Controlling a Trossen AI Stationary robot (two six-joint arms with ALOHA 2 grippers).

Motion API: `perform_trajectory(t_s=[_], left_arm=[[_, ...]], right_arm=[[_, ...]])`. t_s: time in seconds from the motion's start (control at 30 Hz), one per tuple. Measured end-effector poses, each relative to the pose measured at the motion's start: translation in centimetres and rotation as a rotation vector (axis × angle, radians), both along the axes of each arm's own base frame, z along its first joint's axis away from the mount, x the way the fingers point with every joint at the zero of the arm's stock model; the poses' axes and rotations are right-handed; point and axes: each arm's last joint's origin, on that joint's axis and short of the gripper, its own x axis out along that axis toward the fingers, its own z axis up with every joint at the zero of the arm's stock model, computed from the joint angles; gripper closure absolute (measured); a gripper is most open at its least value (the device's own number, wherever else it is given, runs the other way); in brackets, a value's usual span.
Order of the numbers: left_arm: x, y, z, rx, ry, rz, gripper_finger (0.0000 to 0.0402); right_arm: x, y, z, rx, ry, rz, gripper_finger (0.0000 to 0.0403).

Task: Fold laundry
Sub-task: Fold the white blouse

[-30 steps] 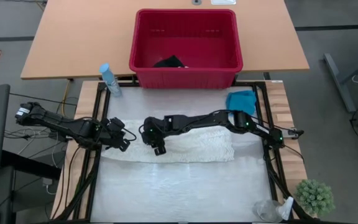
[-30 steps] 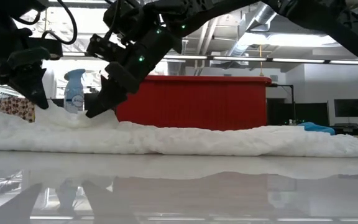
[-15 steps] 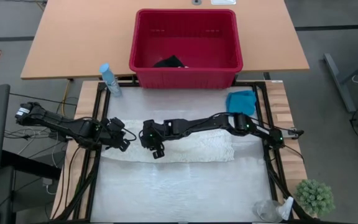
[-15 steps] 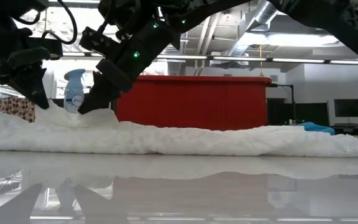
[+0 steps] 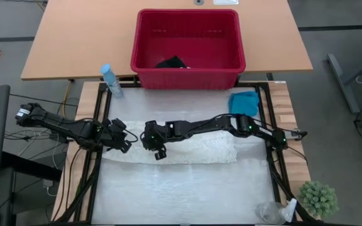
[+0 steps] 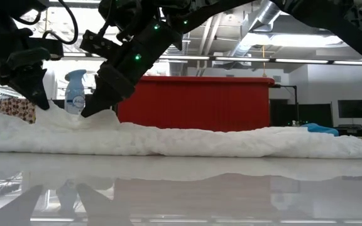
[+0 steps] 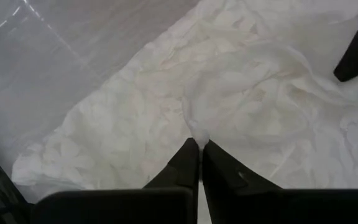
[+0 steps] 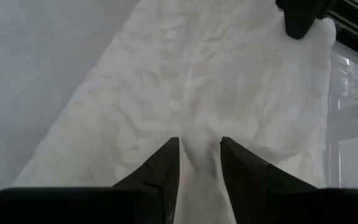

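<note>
Both grippers work the cream-white cloth (image 5: 187, 145) lying across the counter (image 5: 181, 188): the left gripper (image 7: 197, 144) is pinched closed on a fold at its left end, while the right gripper (image 8: 196, 149), fingers partly apart, straddles a ridge of cloth nearby, seemingly not yet clamped. Behind, the red basket (image 5: 187, 69) holds a dark garment (image 5: 171, 62); the turquoise garment (image 5: 244, 100) lies at the counter's right edge.
</note>
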Motion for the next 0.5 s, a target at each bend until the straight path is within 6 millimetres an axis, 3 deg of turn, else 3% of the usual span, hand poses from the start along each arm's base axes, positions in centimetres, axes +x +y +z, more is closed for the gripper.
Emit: perform_trajectory(t_s=[0.5], left_arm=[[0.0,0.0,0.0,0.006,0.007,-0.014,0.0401]], right_arm=[[-0.05,-0.57,-0.05,0.002,0.006,-0.044,0.039]])
